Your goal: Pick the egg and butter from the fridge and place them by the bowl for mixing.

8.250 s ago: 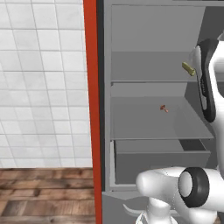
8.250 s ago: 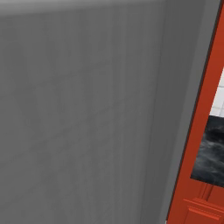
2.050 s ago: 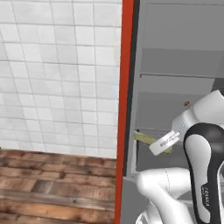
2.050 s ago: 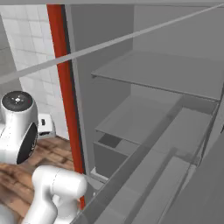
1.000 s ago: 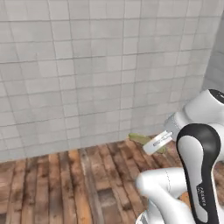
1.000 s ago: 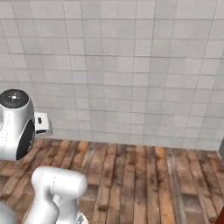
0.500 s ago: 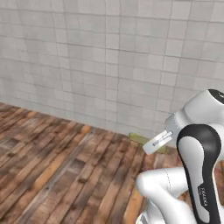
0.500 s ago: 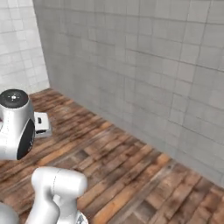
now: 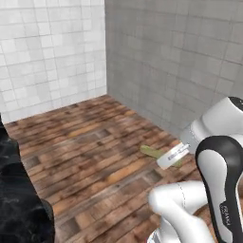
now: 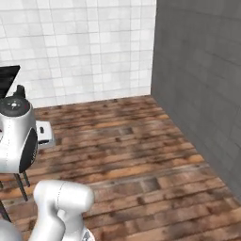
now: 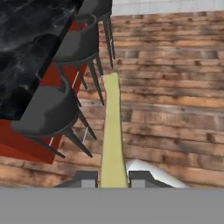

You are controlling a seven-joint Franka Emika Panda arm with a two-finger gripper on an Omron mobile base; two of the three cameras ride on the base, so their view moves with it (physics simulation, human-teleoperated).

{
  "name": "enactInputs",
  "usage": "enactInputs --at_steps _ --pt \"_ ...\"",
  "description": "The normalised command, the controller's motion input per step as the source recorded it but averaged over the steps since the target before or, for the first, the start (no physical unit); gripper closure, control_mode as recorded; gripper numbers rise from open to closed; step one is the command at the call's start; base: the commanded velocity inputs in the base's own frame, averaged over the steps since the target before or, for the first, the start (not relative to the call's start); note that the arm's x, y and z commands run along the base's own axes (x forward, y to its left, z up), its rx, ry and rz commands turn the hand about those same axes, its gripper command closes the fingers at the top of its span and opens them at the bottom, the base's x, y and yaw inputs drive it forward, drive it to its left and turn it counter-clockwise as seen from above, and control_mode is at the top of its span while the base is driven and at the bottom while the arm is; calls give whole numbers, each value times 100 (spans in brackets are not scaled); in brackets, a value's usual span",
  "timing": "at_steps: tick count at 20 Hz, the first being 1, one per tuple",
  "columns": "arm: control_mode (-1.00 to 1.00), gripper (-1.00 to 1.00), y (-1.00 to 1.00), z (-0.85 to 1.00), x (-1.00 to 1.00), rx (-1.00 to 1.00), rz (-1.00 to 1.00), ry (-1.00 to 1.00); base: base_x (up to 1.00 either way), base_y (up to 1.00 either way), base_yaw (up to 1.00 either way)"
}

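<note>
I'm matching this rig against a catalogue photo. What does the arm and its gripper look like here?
The arm is glossy white with rounded, bulbous links and dark grey-black joint sections, one bearing small pale lettering. The gripper has two small dark grey, blocky fingertips. No loose cables are visible.

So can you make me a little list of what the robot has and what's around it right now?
holding: butter, a long pale yellow stick
pincer: shut on the butter
butter pose: pointing straight out from the pincer
floor: brown wood planks
walls: white and grey tiles
nearby: black marble counter with dark stools beside it
</note>
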Motion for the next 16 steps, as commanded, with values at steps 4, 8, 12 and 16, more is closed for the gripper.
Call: enactInputs --at_steps 4,8,12,16 --pt "100 100 0 0 0 0 0 0 100 -12 41" --pt "100 100 0 0 0 0 0 0 100 -67 20" --pt "100 100 0 0 0 0 0 0 100 -98 10" --pt "100 100 0 0 0 0 0 0 100 -55 10"
